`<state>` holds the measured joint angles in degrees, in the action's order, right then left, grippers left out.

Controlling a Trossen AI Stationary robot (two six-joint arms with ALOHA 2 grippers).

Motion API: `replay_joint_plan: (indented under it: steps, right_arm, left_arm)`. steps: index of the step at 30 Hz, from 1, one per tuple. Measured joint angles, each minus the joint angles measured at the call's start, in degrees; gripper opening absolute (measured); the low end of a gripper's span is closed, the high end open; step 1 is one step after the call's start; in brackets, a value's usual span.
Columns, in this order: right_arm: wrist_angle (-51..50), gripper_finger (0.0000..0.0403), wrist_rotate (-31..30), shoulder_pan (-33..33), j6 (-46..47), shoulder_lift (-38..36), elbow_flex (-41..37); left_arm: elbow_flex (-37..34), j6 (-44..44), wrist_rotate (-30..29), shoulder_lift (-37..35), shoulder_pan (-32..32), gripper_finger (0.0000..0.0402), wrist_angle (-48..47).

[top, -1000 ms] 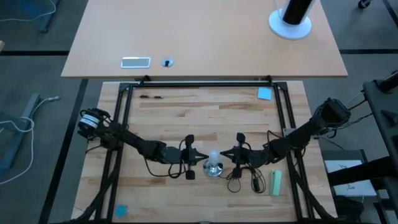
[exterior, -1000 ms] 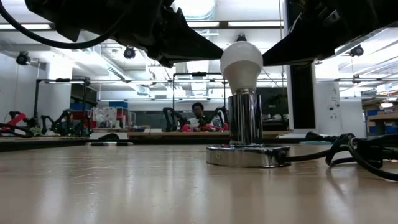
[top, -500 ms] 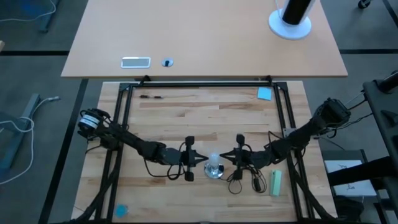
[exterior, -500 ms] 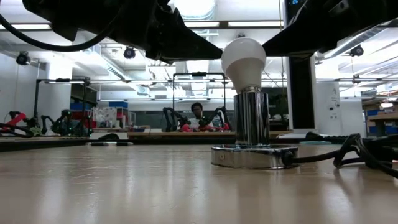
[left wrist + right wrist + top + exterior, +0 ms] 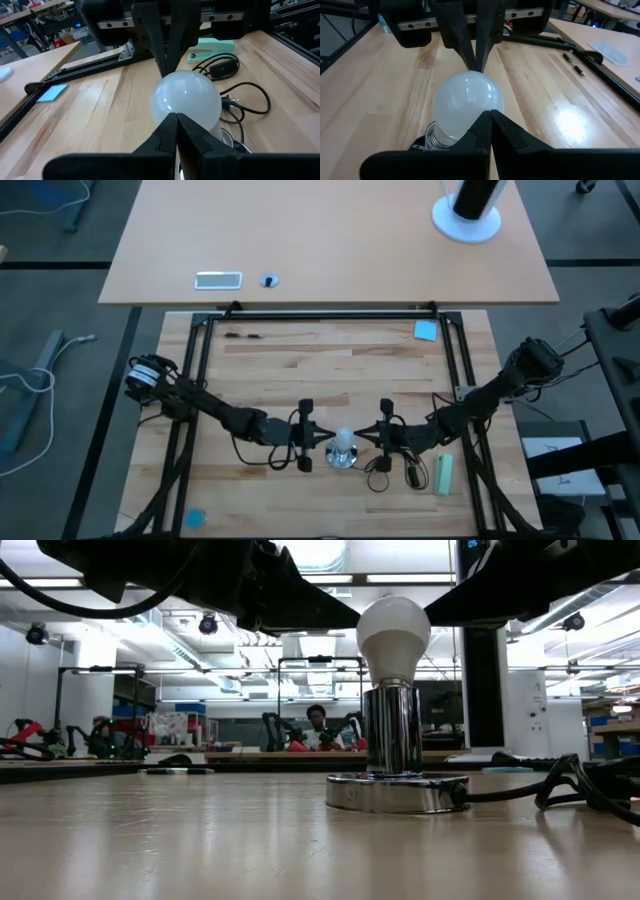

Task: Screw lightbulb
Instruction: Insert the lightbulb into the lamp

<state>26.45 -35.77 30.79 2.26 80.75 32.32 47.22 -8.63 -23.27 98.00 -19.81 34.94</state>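
High view: The left gripper [image 5: 318, 436] and right gripper [image 5: 368, 436] meet from opposite sides at the lightbulb [image 5: 344, 442], which stands in the socket [image 5: 344, 457] near the front of the wooden table [image 5: 300, 360]. A black cord [image 5: 380, 472] coils just beside it, with a pale green block [image 5: 444, 474] farther right.

Low view: The frosted bulb [image 5: 393, 632] sits upright on the chrome socket's column [image 5: 391, 730], over its round base [image 5: 397, 792]. Dark arms press in at the glass from both sides.

Left wrist view: The left gripper's fingers are closed to a point, tip against the bulb [image 5: 186, 101], clasping nothing. The other arm's closed tip touches the far side.

Right wrist view: The right gripper's [image 5: 490, 116] fingers are likewise pressed together and empty, tip touching the bulb [image 5: 467, 104]; silvery threads [image 5: 436, 138] show above the socket.

Risk: With only two narrow tips pinching smooth, round glass, the bulb could slip instead of turning. Uneven pressure could tilt it and cross-thread the base, or slide the unfixed socket across the table, since the cord offers little anchoring.
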Motion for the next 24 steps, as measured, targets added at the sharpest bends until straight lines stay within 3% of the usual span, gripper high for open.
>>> replay_joint_plan:
  steps: [24]
  right_arm:
    - [2.94,0.0000,1.17,0.34,-1.96,0.00,0.00]
  left_arm:
    - [0.07,-3.34,-0.25,-0.02,-0.81,0.0000,2.51]
